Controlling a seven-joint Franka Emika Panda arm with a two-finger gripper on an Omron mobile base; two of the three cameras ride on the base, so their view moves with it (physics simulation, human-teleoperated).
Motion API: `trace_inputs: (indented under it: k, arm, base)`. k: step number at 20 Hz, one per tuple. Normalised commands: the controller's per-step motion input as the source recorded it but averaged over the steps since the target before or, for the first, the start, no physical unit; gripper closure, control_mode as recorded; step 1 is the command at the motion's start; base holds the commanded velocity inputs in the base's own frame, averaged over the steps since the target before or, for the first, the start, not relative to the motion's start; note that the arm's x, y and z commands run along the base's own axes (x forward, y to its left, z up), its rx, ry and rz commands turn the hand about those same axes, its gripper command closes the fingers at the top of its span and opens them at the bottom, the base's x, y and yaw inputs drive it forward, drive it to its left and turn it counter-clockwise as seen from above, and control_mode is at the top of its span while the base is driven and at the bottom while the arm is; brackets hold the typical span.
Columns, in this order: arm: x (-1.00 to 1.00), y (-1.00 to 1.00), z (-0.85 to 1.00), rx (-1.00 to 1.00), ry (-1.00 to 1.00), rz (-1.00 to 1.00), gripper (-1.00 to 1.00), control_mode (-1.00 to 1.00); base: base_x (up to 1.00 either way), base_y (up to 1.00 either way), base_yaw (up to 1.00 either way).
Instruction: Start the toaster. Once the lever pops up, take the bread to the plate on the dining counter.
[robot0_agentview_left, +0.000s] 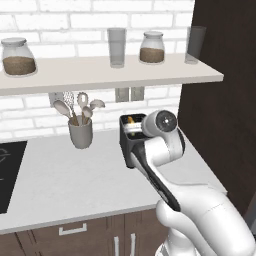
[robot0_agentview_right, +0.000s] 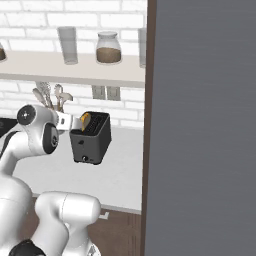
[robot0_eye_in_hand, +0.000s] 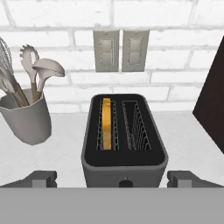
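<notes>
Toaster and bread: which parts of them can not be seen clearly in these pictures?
- Toaster, left base view: the white arm covers its right half and front.
- Toaster lever: the hand view cuts off the front at the bottom edge; too small to tell in the right base view.
- Bread: just the golden top edge shows; the slot hides the rest.
- Gripper, hand view: fingertips partly cut off at the bottom.
</notes>
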Motion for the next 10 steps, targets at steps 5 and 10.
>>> trace_inputs:
  k: [5, 10]
  arm:
    - [0.74, 0.08, 0.0, -0.04, -0.01, 0.0, -1.0, -1.0]
    - [0.49, 0.0, 0.0, -0.05, -0.11, 0.04, -1.0, -1.0]
  base:
    - [0.0, 0.0, 0.0]
    - [0.0, 0.0, 0.0]
